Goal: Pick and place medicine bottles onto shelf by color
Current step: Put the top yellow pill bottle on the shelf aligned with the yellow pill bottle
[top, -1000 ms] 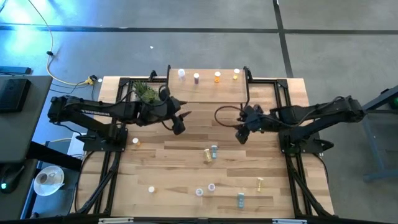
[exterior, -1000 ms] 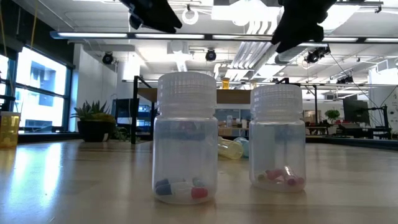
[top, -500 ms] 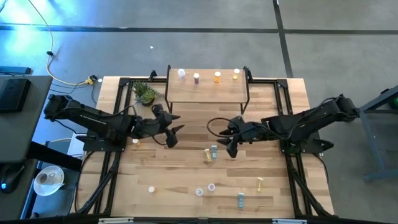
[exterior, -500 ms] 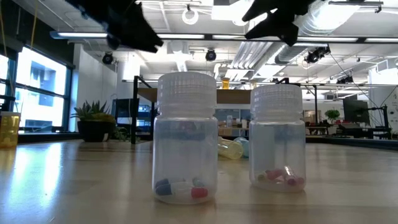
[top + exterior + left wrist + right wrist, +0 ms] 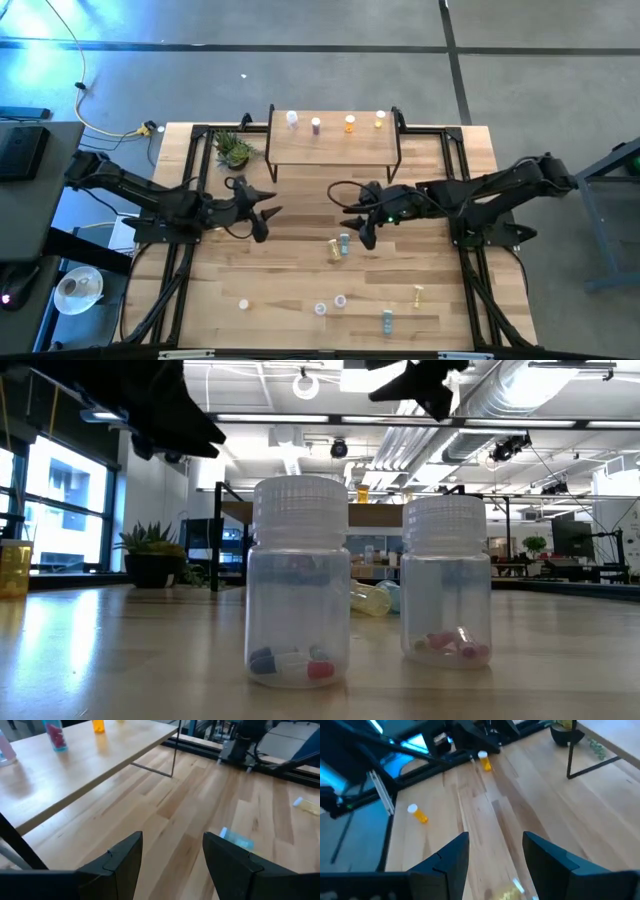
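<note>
A: Any writing you can read on the medicine bottles?

B: None. The two nearest the low camera, one holding blue and red capsules [image 5: 297, 592] and one holding pink ones [image 5: 446, 582], show bare clear walls and ribbed white caps.

A: Where do the rest stand?

B: Four stand in a row on the shelf [image 5: 333, 146], along its far side: a pale one [image 5: 292, 118], a pink one [image 5: 316, 124], and two orange ones [image 5: 349, 122]. The shelf sits at the middle of the bench's far edge. Others are scattered over the bench [image 5: 290, 265]: a yellow one and a teal one lying side by side [image 5: 339, 245] near the centre, more along the near edge, and one near the left edge.

A: The tools?

B: The left tool [image 5: 259, 219] hangs over the bench left of centre, fingers spread and empty. The right tool [image 5: 364, 227] hovers just beside the centre pair, also parted with nothing between its fingers.

A: Surface and room?

B: Light wood planks in a black frame, and a potted plant [image 5: 234, 149] beside the shelf's left end. Grey floor around; exposed ducts and ceiling lights beyond, with windows on one side.
</note>
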`<control>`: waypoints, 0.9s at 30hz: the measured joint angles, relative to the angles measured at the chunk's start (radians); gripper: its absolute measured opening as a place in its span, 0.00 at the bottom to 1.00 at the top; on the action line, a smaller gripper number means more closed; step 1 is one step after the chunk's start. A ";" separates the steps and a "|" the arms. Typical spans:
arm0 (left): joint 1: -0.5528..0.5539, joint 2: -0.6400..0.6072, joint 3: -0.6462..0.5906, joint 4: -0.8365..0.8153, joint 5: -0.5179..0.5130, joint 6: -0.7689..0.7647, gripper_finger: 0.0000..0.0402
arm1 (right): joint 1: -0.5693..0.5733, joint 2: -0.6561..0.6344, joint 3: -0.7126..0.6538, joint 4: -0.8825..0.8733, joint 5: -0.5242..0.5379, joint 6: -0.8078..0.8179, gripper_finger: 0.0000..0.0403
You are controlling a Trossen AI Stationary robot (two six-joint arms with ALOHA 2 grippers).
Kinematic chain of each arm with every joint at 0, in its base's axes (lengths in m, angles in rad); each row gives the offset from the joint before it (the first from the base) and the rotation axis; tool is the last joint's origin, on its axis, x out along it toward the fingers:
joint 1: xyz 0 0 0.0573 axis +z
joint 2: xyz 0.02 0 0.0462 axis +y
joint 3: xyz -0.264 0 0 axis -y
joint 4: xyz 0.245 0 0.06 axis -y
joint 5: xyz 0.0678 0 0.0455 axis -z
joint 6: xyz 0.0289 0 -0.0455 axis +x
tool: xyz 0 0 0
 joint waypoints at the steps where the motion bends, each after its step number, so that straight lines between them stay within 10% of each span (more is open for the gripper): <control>1: -0.003 -0.007 -0.003 0.000 -0.001 0.004 0.49 | -0.001 0.006 0.012 -0.019 0.000 -0.012 0.44; 27: -0.011 -0.043 -0.036 -0.032 0.002 0.016 0.49 | -0.023 0.456 0.273 -0.342 -0.076 0.132 0.44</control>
